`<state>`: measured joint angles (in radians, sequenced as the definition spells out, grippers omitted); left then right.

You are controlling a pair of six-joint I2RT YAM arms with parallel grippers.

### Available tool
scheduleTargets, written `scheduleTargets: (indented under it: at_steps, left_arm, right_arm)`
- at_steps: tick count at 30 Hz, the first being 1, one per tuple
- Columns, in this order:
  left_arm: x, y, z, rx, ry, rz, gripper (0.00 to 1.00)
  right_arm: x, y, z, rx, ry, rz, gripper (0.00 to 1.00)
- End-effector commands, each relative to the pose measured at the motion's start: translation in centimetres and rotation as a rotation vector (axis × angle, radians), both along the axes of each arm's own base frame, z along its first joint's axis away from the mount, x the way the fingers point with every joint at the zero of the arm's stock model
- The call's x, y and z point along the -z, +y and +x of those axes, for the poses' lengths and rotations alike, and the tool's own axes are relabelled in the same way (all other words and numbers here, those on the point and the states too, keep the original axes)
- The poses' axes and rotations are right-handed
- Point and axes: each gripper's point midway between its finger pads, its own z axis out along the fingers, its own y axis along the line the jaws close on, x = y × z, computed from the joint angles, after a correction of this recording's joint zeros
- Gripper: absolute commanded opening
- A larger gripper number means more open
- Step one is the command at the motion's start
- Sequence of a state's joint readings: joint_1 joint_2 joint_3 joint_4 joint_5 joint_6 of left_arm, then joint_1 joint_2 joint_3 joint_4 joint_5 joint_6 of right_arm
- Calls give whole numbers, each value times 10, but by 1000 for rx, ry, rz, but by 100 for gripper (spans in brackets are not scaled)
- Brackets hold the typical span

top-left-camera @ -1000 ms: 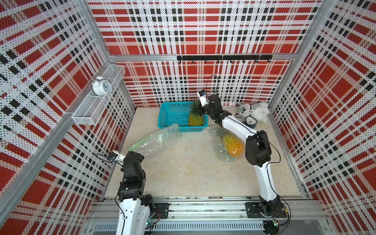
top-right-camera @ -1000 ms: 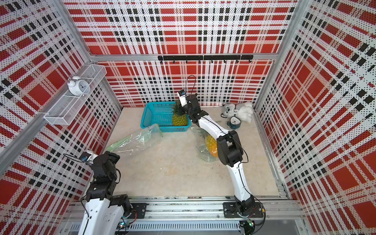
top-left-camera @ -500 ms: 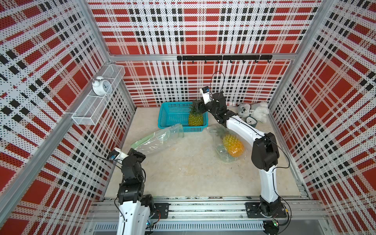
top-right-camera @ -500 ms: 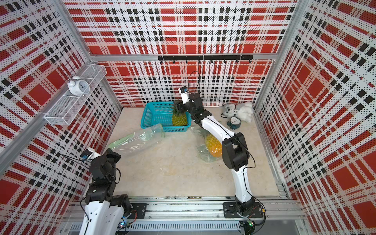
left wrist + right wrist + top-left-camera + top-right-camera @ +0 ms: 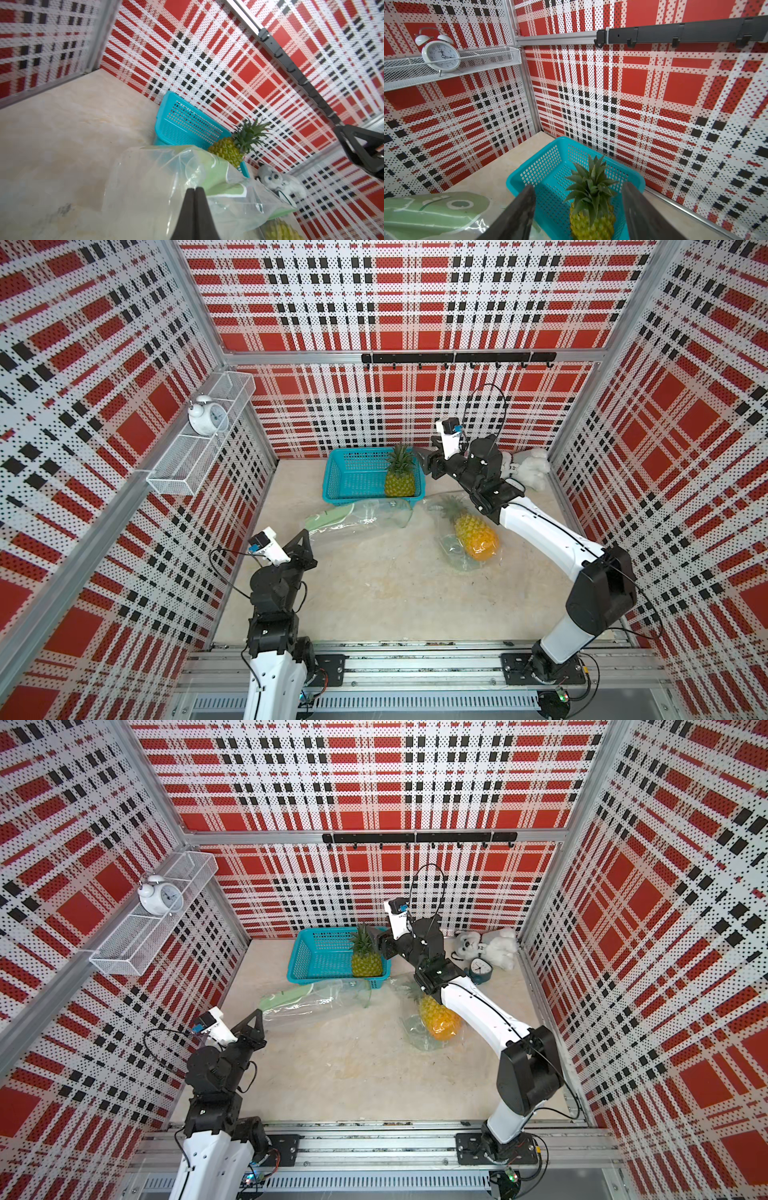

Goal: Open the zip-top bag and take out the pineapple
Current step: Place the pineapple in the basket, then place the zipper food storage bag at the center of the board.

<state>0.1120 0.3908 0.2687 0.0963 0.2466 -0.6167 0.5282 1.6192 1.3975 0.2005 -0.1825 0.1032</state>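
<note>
A pineapple (image 5: pixel 400 481) (image 5: pixel 591 218) stands upright in the teal basket (image 5: pixel 332 479) at the back. My right gripper (image 5: pixel 426 462) (image 5: pixel 577 185) is open just to its right, fingers apart from the crown. The emptied zip-top bag (image 5: pixel 365 516) (image 5: pixel 166 187), clear with a green print, lies in front of the basket. My left gripper (image 5: pixel 306 536) (image 5: pixel 195 188) is shut at the bag's near end, with film gathered at its tips. A second pineapple (image 5: pixel 473 533) lies inside another clear bag under my right forearm.
A grey plush toy (image 5: pixel 528 466) and a small clock (image 5: pixel 480 969) sit in the back right corner. A white alarm clock (image 5: pixel 205 418) stands on the wire shelf on the left wall. A black hook rail (image 5: pixel 457 358) runs along the back wall.
My right gripper opened off the pineapple's crown and drew back to the right. My left gripper swung right, and the empty bag shifted right with it.
</note>
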Motion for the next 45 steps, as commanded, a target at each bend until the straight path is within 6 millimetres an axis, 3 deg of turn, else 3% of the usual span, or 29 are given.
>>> scheduleTargets:
  at_steps: [1,5,7,10,11,12,13,15,18,21,23,27,32,37,40,42,45]
  left_arm:
    - [-8,-32,-4,171,-80,13,0]
    - [12,-41,-1,179,-29,12,0]
    - [23,-34,1,118,13,13,11]
    - [34,-16,2,11,59,13,7]
    - [34,-10,2,-25,66,12,13]
    - [33,-3,1,-66,67,11,32]
    - [31,5,-1,-108,70,7,41]
    - [20,11,-4,-145,41,7,49]
    - [1,21,-12,-201,-1,5,76]
    - [-14,23,-17,-211,-45,1,82]
    - [-13,18,-13,-180,-27,0,85]
    - [26,17,6,-174,180,-15,91]
    - [71,-14,29,1,352,11,93]
    - [96,-16,35,-6,417,15,94]
    - [96,-28,38,62,383,-6,85]
    - [99,-33,40,90,375,-23,70]
    - [110,-33,42,93,404,-25,40]
  right_arm:
    - [6,-5,-23,-25,12,-2,70]
    - [32,-10,-46,-66,78,-3,70]
    - [51,-10,-57,-85,122,-11,70]
    - [72,-14,-69,-77,166,-11,70]
    - [76,-16,-72,-75,174,-6,70]
    - [82,-18,-75,-70,188,0,70]
    - [85,-19,-78,-68,193,6,70]
    - [90,-23,-82,-62,203,10,70]
    - [97,-25,-85,-61,222,5,71]
    - [105,-25,-86,-60,244,-6,71]
    - [108,-27,-87,-52,252,-7,71]
    - [107,-31,-90,-40,246,-1,71]
    - [106,-37,-93,-17,240,-10,71]
    - [104,-43,-96,2,229,-11,72]
    - [105,-46,-96,14,230,-20,72]
    - [106,-47,-95,22,231,-22,72]
    - [108,-50,-95,35,233,-28,72]
